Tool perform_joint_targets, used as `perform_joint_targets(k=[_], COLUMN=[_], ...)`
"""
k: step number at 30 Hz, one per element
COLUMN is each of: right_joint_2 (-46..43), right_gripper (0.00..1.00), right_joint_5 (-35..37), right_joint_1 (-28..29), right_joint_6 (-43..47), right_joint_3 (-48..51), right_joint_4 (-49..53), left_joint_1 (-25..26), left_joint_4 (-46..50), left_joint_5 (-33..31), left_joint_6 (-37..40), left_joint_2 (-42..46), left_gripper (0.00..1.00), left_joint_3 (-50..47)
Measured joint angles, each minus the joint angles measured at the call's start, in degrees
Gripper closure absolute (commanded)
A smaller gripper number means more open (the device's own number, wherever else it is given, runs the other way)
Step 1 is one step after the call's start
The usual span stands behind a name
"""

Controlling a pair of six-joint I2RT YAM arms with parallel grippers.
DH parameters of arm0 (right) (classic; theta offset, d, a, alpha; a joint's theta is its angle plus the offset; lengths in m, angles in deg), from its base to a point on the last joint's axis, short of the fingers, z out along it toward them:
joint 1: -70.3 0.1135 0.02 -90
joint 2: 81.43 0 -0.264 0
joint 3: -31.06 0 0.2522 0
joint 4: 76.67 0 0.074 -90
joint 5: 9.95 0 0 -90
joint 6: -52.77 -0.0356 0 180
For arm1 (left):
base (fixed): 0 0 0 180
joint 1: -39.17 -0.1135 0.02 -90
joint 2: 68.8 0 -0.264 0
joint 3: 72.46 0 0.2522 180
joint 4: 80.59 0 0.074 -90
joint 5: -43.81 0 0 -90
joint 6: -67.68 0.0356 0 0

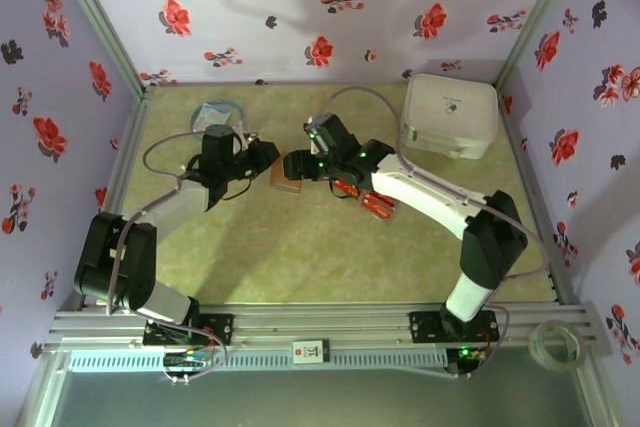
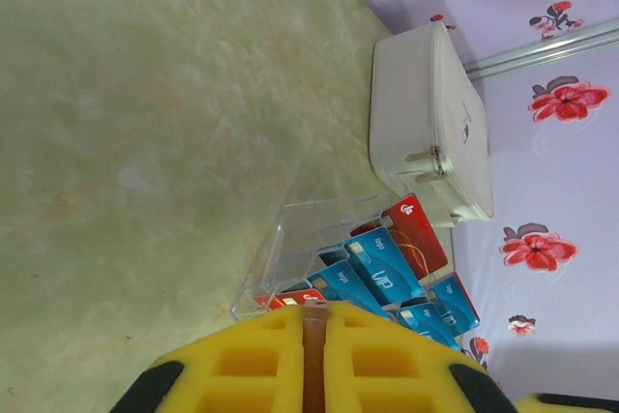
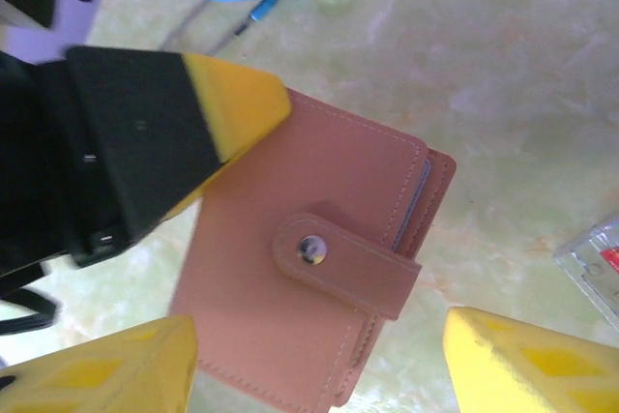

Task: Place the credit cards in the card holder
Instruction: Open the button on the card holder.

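Reaching inward | left fingers (image 3: pixel 237 108) clamp card holder (image 3: pixel 271 278) | right fingers (image 3: pixel 522 365) spread

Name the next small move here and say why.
Probably close the right gripper on the strap and lift it off its snap: the card holder is fastened shut, the left gripper pinches its edge, and the right jaws stand open over it.

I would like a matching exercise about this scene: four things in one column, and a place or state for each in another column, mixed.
1 card holder
2 credit cards
3 white case
4 right gripper

a in a clear tray
b open
c back right corner of the table
d strap snapped shut

Pairs: 1-d, 2-a, 3-c, 4-b.
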Motion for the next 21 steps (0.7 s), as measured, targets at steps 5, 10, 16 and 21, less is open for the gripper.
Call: perform_joint_targets(k=[5,10,16,21], right_joint_2=[4.13,6.12,7.89,7.17], right_gripper=[0.33,0.35,0.43,0.52], right_joint_5=[1.88,2.99,4.83,6.25], right_joint_1=[0.76,0.87,0.87,0.85], right_joint_6=[0.85,1.14,1.27,1.16], right_joint_3=[-2.6,-4.37,-4.9,-1.51], right_joint_4=[1.18,1.05,0.92,-1.25], left_joint_1=[0.15,0.52,0.72,0.96], left_joint_4=[0.02,0.02,0.13,0.28], left_joint_5=[-1.07,-1.31,-1.73,-1.92], left_joint_6=[0.0,-0.02,-0.02,0.0], left_joint_2=[0.7,0.79,0.79,0.79], left_gripper=[0.95,0.96,0.97,0.98], left_joint_3=[-0.11,-0.28,-0.79,-0.96])
